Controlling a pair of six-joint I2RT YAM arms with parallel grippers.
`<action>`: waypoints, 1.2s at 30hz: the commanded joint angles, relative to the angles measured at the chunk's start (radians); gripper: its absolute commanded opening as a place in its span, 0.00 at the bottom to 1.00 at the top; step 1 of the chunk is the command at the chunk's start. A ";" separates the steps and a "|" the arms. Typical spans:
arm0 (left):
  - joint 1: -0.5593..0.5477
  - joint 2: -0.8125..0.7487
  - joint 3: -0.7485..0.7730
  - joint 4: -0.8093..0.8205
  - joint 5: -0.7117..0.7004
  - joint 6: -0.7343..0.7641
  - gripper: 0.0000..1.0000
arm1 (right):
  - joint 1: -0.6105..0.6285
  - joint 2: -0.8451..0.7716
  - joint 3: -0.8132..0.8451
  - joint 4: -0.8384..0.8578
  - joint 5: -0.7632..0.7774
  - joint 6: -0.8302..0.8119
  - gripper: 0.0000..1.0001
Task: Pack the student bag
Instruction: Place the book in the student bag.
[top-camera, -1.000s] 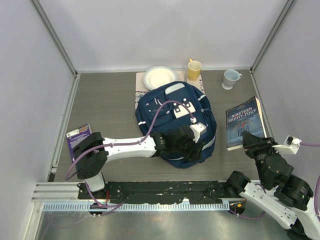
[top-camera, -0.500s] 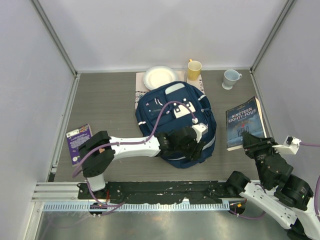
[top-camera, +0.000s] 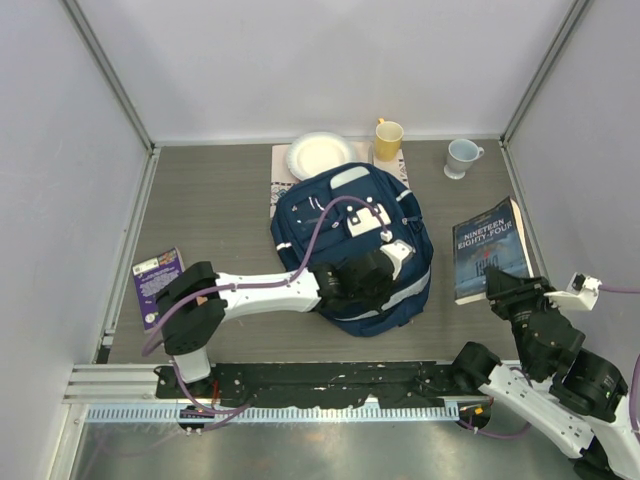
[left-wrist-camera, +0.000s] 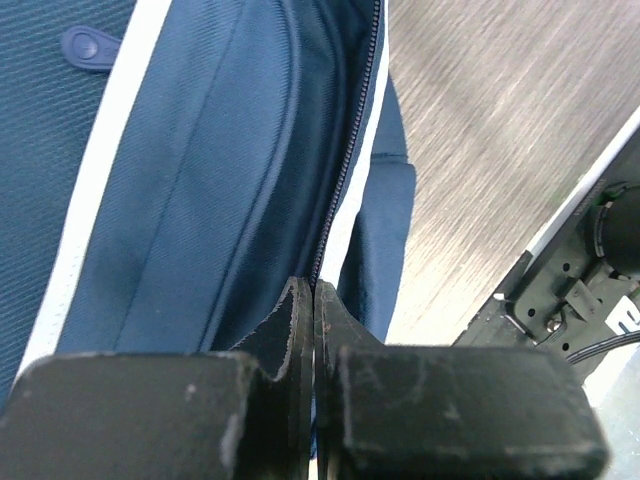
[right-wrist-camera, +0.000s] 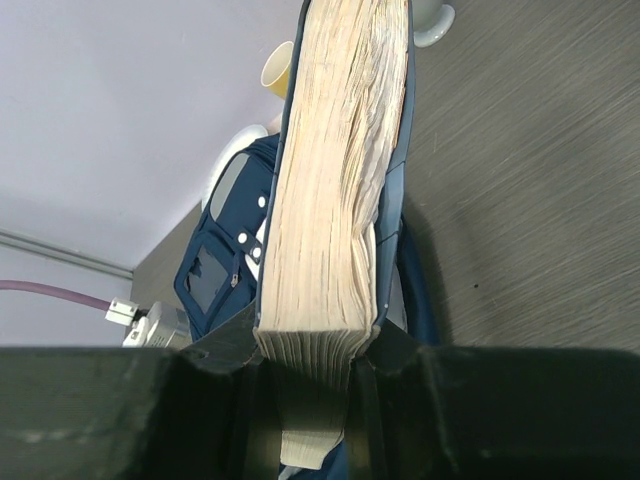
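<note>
The table (top-camera: 215, 215) filled the middle of the top view. The student bag (top-camera: 290, 220) lay flat at its centre. The left gripper (left-wrist-camera: 314, 296) rested on the bag's lower edge, jaws pressed fully together at the end of the zipper (left-wrist-camera: 345, 170); whether a pull tab sat between them could not be determined. At right, the right gripper (top-camera: 503, 285) was clamped on the lower edge of the "Nineteen Eighty-Four" paperback (top-camera: 490, 242). A paper plate (top-camera: 320, 155) and a yellow mug (top-camera: 388, 138) stood just above the bag.
</note>
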 joint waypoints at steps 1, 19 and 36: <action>0.027 -0.113 0.052 -0.052 -0.104 0.032 0.00 | 0.001 -0.012 0.065 0.088 0.047 0.038 0.01; 0.164 -0.324 0.215 -0.155 -0.283 0.032 0.00 | 0.002 -0.030 0.050 0.019 -0.054 0.167 0.01; 0.167 -0.360 0.212 -0.103 -0.291 -0.016 0.00 | 0.002 0.008 -0.283 0.406 -0.508 0.420 0.01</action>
